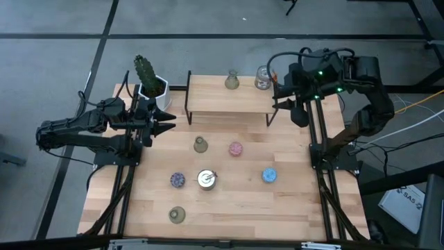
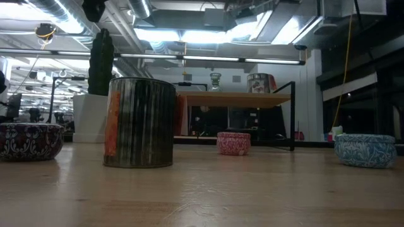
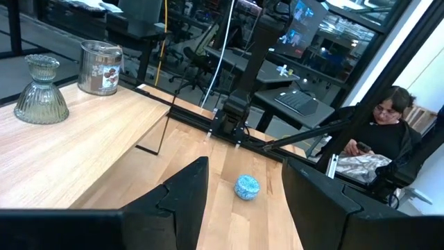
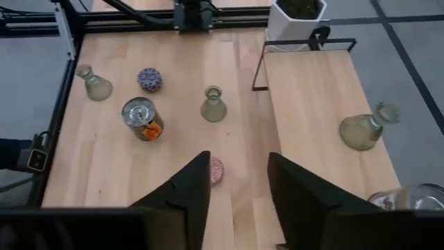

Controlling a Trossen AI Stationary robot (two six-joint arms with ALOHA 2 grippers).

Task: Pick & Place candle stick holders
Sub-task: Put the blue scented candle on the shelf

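Layout from the high view: small raised shelf (image 1: pixel 229 103) sits at the back-centre of the table (image 1: pixel 291 208). On it, two holders: a flared one (image 1: pixel 232 81) and a metal can (image 1: pixel 262 78) just to its right. Cactus pot (image 1: pixel 154 90) is off the shelf's left end, at the back-left corner.

In front of the shelf, on the table: another flared holder (image 1: pixel 200 144) w/ a round one (image 1: pixel 236 148) to its right. Next row fwd, left to right: round holder (image 1: pixel 178 180), a metal cup (image 1: pixel 206 179) right beside it, then a round holder (image 1: pixel 270 175) well apart. Nearest the front edge, left of centre, a third flared holder (image 1: pixel 177 215).
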